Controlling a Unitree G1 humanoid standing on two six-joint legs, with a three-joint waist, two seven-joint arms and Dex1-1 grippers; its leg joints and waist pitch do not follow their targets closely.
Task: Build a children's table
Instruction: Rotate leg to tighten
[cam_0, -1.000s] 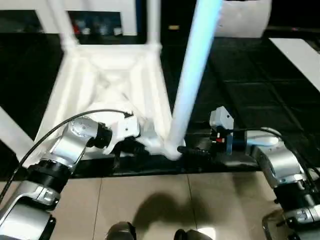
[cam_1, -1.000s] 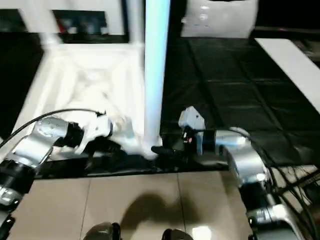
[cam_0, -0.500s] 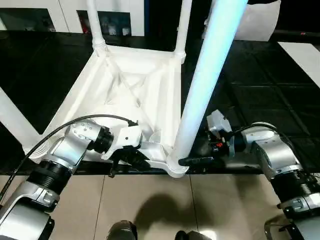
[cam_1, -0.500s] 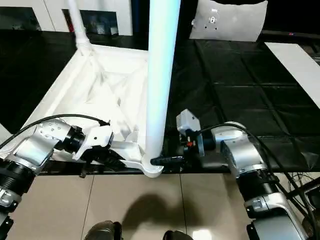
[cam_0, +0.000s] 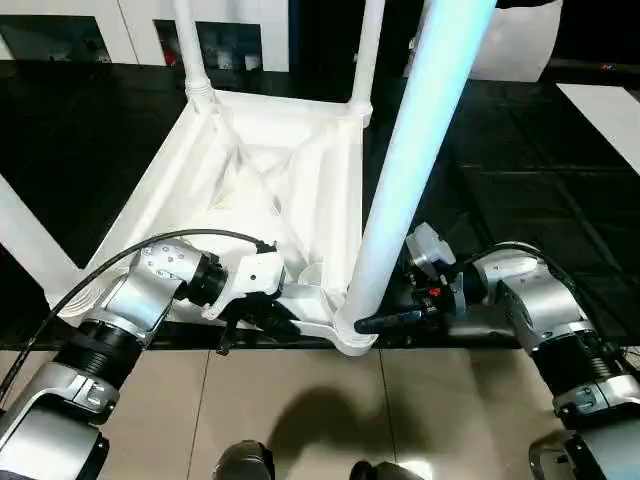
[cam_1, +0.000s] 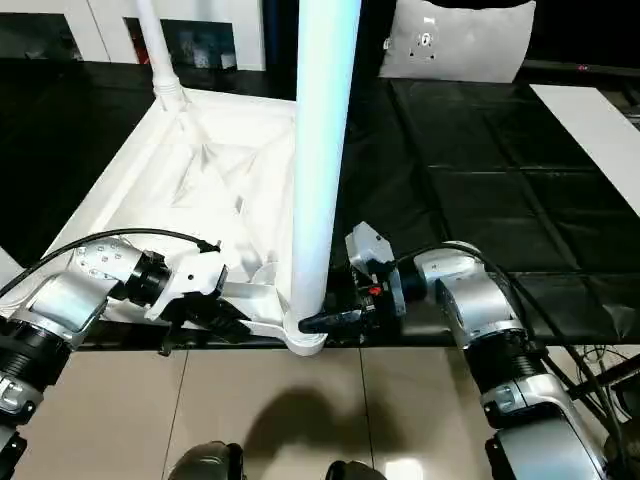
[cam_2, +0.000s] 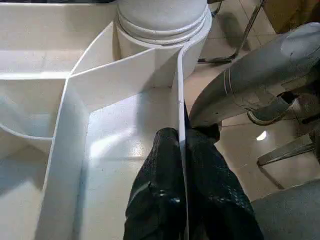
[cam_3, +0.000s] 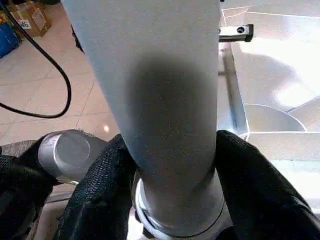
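Observation:
The white children's table lies upside down, its ribbed top (cam_0: 250, 170) on the black workbench and its legs pointing up. The nearest leg (cam_0: 410, 150) stands in the front right corner socket (cam_0: 352, 335). My right gripper (cam_0: 385, 322) reaches in from the right at the base of that leg, and its black fingers (cam_3: 252, 185) press on both sides of the tube (cam_3: 165, 125). My left gripper (cam_0: 270, 315) is shut on a thin upright rib (cam_2: 177, 90) of the underside, just left of the same corner.
Other legs rise at the far left (cam_0: 190, 50), far right (cam_0: 365, 50) and near left (cam_0: 25, 235). The black mat workbench (cam_0: 500, 150) ends right at the table's front corner, with tiled floor (cam_0: 300, 400) below. A white panel (cam_0: 605, 105) lies at the right.
My right gripper's fingers have closed in around the base of the nearest leg. The left gripper has kept its hold on the rib. The head camera shifted early on.

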